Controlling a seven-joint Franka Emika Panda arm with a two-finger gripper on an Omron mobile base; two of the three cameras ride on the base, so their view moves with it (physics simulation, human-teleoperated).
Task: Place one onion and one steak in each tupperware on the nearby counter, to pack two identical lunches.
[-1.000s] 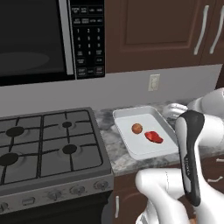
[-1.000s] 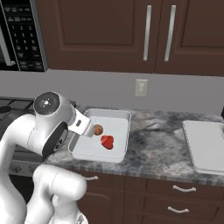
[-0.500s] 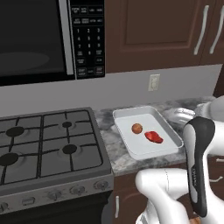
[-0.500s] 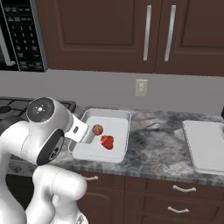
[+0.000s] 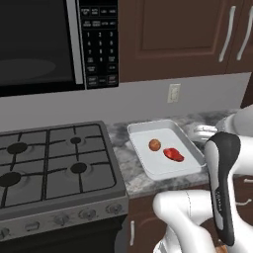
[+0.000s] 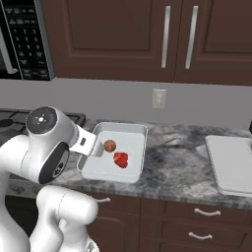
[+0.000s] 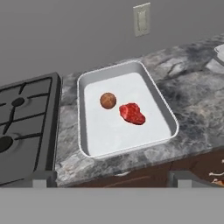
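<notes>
Right now my fingers [image 7: 111, 178] stand spread wide and empty, pulled back from the grey-and-white marbled stone surface [image 7: 197, 103]. Ahead of them lies the shallow white rectangular tupperware [image 7: 89, 146], holding one round brown onion [image 7: 108, 100] just beside one red raw steak [image 7: 132, 113]; open stone lies to its right.

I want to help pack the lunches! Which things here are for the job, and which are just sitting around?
For the job:
- onion
- steak
- first tupperware, holding both
- second tupperware, further along
- counter
- gripper, open

Just sitting around:
- stove
- microwave
- wall outlet
- upper cabinets
</notes>
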